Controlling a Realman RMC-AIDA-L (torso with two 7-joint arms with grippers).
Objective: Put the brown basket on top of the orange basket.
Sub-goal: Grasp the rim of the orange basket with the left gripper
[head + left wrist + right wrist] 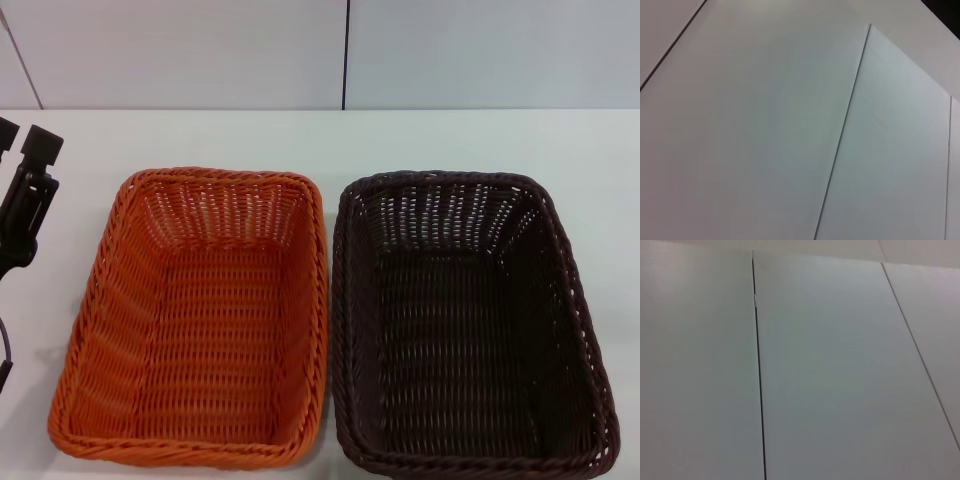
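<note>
Left gripper parked far left — orange basket, brown basket empty.

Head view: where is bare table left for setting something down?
Free: the strip behind the orange woven basket and dark brown woven basket, toward the wall. Crowded: the slim gap between them. The left hand occupies the left edge.

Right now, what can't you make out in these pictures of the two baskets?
- Right gripper: in no view; the right wrist view shows only wall panels.
- Left gripper: cut off by the head view's left edge, so the jaws' state is unclear.
- Brown basket: its near rim runs to the head view's bottom edge.
- Orange basket and brown basket: whether their rims touch is unclear.
</note>
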